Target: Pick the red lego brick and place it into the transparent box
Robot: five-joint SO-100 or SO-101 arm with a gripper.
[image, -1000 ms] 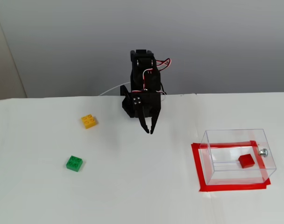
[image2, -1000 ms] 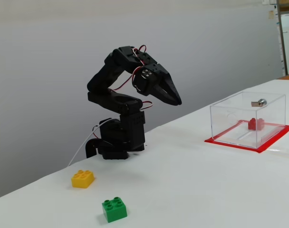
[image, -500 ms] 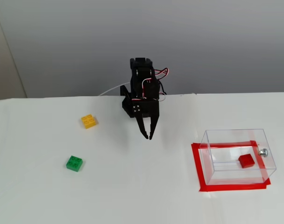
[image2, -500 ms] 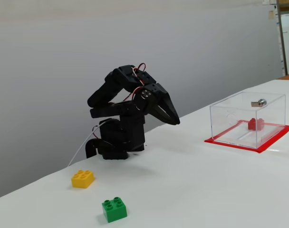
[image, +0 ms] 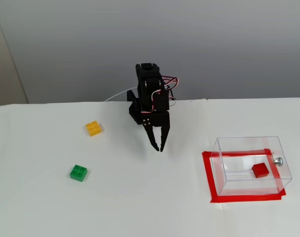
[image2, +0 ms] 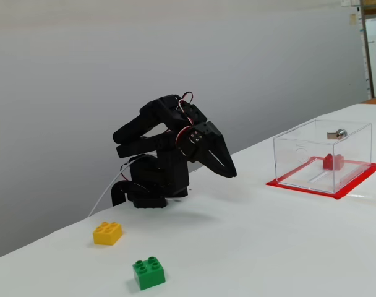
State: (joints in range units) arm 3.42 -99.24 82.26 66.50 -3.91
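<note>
Red brick [image: 260, 170], small, square and bright with no legible marking, lies inside the clear box [image: 248, 143] framed by red tape [image: 207, 173]. Well apart, the black pincer [image: 158, 146] hangs empty above the white worktop [image: 140, 197], its tips pressed nearly together.

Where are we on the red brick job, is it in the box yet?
Done: the red lego brick sits inside the transparent box, seen in both fixed views. In hand: nothing; the gripper is shut and empty, away from the box. Left: nothing obvious. The yellow brick and green brick lie untouched on the table.
</note>
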